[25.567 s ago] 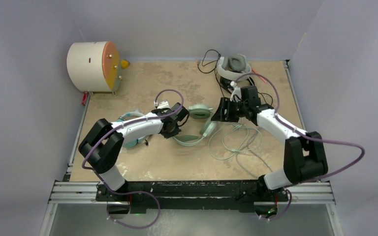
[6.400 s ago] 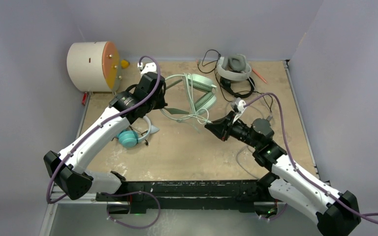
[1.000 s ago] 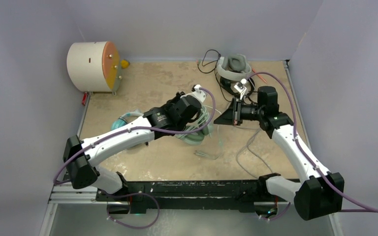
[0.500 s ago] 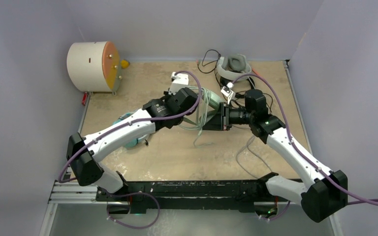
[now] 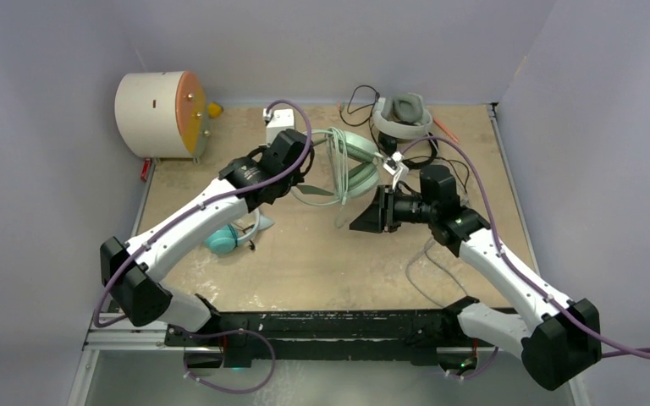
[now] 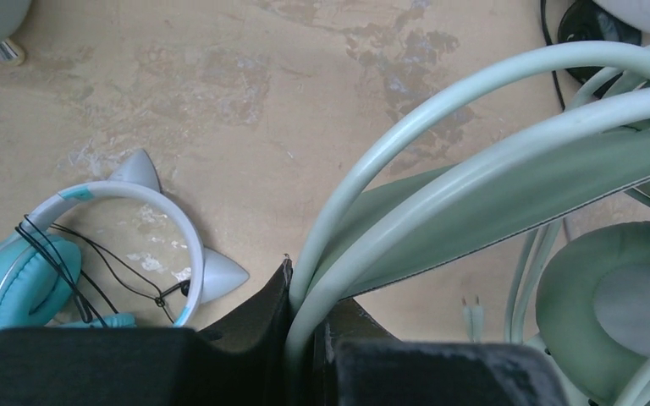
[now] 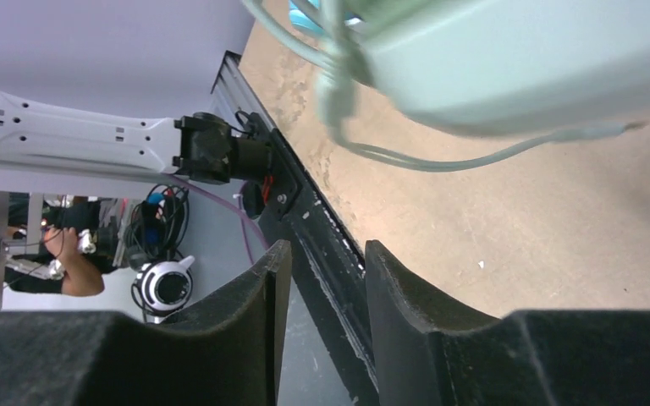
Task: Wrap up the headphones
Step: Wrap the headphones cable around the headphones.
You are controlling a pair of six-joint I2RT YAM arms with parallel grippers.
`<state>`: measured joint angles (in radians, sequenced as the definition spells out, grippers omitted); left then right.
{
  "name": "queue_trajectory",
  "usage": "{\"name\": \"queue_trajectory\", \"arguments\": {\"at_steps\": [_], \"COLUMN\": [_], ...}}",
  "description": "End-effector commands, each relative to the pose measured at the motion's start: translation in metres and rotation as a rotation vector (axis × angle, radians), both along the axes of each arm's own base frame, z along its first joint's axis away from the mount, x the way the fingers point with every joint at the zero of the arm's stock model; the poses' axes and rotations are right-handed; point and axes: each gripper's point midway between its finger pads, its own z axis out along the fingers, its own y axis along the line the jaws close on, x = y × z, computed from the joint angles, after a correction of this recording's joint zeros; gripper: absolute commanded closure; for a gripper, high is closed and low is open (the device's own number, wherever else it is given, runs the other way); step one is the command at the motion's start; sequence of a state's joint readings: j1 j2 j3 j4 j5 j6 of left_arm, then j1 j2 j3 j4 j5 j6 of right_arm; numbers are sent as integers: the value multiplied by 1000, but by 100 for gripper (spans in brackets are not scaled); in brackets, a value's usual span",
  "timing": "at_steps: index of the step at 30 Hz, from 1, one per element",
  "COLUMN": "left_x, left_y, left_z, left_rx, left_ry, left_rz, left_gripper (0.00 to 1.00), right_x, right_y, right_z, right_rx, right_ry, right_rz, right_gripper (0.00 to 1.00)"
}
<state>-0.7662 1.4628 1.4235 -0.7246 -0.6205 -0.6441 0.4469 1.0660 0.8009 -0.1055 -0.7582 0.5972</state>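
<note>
My left gripper is shut on the band of the mint-green headphones and holds them off the table, their cord looped around the band. My right gripper stands open just to the right of them, below the cups, with nothing between its fingers. A loose end of the mint cord hangs in front of it. The teal-cupped headphones lie under the left arm. At the back lie the white-and-grey headphones, with the thin black headphones just in front of them.
A cream drum with an orange face stands at the far left corner. A grey cable trails on the table near the right arm. An orange pen lies at the back right. Walls close in the table on three sides.
My right gripper has begun to open, let go of the mint cord and drawn back toward the near side. The left arm has carried the mint-green headphones toward the back left.
</note>
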Motion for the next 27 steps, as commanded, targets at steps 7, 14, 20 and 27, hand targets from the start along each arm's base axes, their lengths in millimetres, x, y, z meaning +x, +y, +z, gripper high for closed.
{"name": "queue_trajectory", "arguments": {"at_steps": [7, 14, 20, 27], "left_x": [5, 13, 25, 37], "left_y": [-16, -17, -13, -5], "left_z": [79, 54, 32, 0], "left_rx": [-340, -356, -378, -375], "left_ry": [-122, -73, -37, 3], "left_rz": [-32, -17, 13, 63], "left_gripper": [100, 100, 100, 100], "right_x": [1, -2, 4, 6], "right_y": [-4, -5, -13, -14], "right_z": [-1, -7, -22, -13], "right_rx": [72, 100, 73, 43], "right_ry": [-146, -118, -78, -141], "right_rz": [-56, -84, -192, -194], "right_gripper": [50, 51, 54, 55]}}
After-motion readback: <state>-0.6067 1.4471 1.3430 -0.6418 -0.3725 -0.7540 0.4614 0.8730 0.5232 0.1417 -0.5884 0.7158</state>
